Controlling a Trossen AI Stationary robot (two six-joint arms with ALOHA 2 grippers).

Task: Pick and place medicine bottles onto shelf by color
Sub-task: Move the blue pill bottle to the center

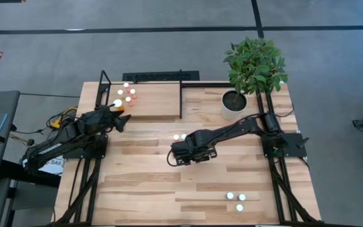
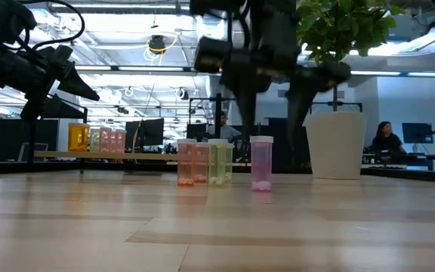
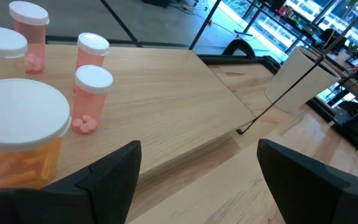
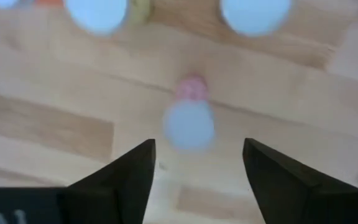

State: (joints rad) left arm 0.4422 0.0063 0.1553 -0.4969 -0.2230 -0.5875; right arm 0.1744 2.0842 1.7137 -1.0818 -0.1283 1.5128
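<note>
From my right wrist the pink bottle (image 4: 189,119) below me is blurred, and two white caps (image 4: 97,12) are cut off. My left wrist view crops the orange bottle (image 3: 18,146).

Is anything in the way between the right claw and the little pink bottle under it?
Nothing visible is. The right gripper hangs open right above the pink bottle, with only bare table around it. Two other white-capped bottles stand farther off, not between them.
</note>
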